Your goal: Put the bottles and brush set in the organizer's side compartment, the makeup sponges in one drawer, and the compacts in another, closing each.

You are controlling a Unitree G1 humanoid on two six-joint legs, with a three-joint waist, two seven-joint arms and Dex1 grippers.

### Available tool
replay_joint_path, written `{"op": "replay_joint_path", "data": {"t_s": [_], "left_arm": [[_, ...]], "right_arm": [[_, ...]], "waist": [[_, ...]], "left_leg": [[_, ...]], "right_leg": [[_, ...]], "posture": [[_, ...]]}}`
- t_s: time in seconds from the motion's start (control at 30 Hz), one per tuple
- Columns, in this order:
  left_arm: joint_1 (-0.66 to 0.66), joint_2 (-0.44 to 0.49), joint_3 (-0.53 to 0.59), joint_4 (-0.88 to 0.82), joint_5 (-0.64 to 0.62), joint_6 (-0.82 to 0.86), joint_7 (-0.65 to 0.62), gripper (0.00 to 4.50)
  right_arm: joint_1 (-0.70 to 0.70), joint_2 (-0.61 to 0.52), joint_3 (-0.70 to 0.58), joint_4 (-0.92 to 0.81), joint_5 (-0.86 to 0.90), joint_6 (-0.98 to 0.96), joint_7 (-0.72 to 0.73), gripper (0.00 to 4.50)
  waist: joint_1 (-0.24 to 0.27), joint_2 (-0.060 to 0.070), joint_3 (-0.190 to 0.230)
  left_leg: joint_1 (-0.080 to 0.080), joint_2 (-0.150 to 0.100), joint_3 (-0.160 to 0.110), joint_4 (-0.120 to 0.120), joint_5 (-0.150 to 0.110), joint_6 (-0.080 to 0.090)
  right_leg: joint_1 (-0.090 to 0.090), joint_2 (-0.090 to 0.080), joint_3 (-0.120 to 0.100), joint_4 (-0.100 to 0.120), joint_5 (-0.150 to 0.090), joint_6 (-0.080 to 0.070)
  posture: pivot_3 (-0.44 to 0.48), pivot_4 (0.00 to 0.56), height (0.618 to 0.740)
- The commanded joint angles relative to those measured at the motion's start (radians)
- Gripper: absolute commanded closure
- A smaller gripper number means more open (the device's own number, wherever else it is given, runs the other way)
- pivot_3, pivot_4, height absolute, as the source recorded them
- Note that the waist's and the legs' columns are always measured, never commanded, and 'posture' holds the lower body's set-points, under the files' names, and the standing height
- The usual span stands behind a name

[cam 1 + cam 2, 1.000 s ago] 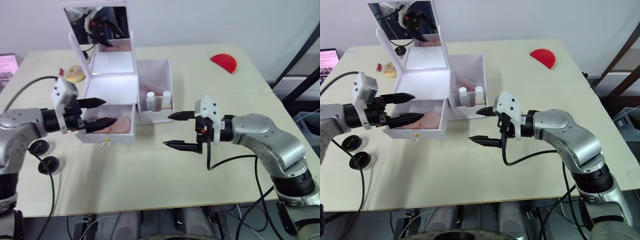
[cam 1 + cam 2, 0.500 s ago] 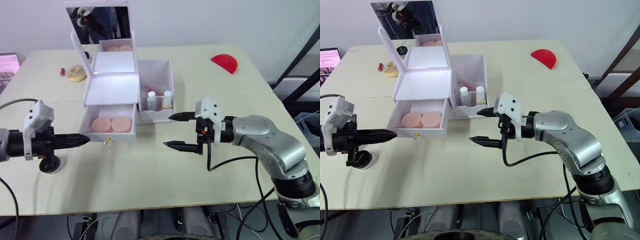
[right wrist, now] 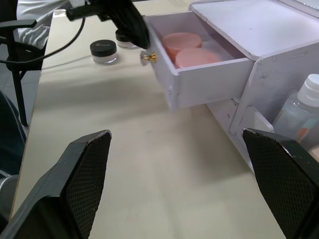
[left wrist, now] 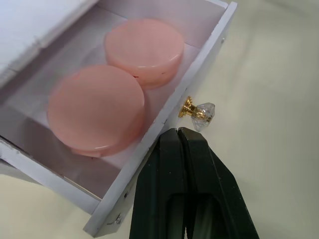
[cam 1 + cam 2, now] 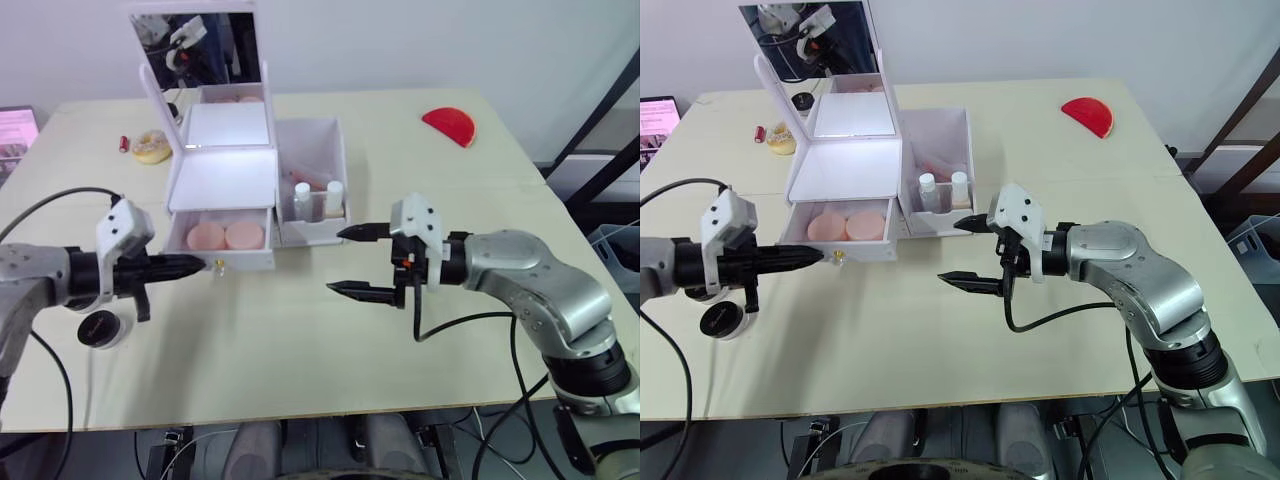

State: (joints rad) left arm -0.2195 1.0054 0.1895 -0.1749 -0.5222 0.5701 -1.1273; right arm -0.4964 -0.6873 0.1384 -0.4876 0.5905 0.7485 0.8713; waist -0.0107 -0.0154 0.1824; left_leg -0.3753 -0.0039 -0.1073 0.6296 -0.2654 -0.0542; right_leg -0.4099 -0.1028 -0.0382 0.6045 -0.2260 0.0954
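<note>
Nearest, we see our right end effector [image 5: 362,262] released, jaws wide, above the bare surface [image 5: 300,340]. Our left end effector [image 4: 180,137] is clenched empty, tips against the drawer [image 5: 222,259] front beside its knob [image 4: 199,111]. The half-open drawer holds two pink compacts [image 4: 114,84]. Beyond, the organizer's side compartment [image 5: 312,232] holds two bottles [image 5: 317,200].

Bare table [image 5: 280,330] before the half-open drawer [image 5: 225,258]
</note>
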Motion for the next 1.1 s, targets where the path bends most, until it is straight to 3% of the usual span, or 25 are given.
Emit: {"op": "replay_joint_path", "data": {"t_s": [0.03,0.23,0.63,1.1], "left_arm": [[-0.063,-0.027,-0.034,0.042,0.046,-0.042,0.031,4.47],[-0.158,-0.106,-0.092,0.136,0.114,-0.09,0.079,4.47],[-0.233,-0.214,-0.105,0.213,0.157,-0.113,0.164,4.47],[-0.251,-0.222,-0.111,0.244,0.194,-0.137,0.168,4.47]], "right_arm": [[-0.019,0.0,-0.019,-0.036,0.003,-0.01,-0.003,0.0],[-0.019,0.005,-0.014,-0.038,0.004,-0.009,-0.007,0.0],[-0.011,0.001,-0.009,-0.042,0.002,-0.01,-0.007,0.0],[-0.016,0.003,-0.014,-0.044,0.01,-0.007,-0.005,0.0]], "waist": [[-0.001,0.0,0.0],[-0.001,0.0,0.0],[0.001,-0.001,0.0],[0.002,-0.001,0.0]], "left_leg": [[0.0,0.0,0.0,0.0,0.0,0.0],[0.0,0.0,0.0,0.0,0.0,0.0],[0.001,0.0,-0.001,0.001,0.0,0.0],[0.002,0.0,-0.002,0.003,0.0,0.0]], "right_leg": [[0.0,0.0,0.0,0.0,0.0,0.0],[0.0,0.0,0.0,0.001,0.002,0.002],[0.0,0.0,0.0,0.005,0.002,0.004],[0.0,0.0,0.0,0.008,0.001,0.002]], "posture": [[0.0,0.15,0.739],[0.0,0.15,0.739],[0.0,0.15,0.739],[0.0,0.15,0.739]]}}
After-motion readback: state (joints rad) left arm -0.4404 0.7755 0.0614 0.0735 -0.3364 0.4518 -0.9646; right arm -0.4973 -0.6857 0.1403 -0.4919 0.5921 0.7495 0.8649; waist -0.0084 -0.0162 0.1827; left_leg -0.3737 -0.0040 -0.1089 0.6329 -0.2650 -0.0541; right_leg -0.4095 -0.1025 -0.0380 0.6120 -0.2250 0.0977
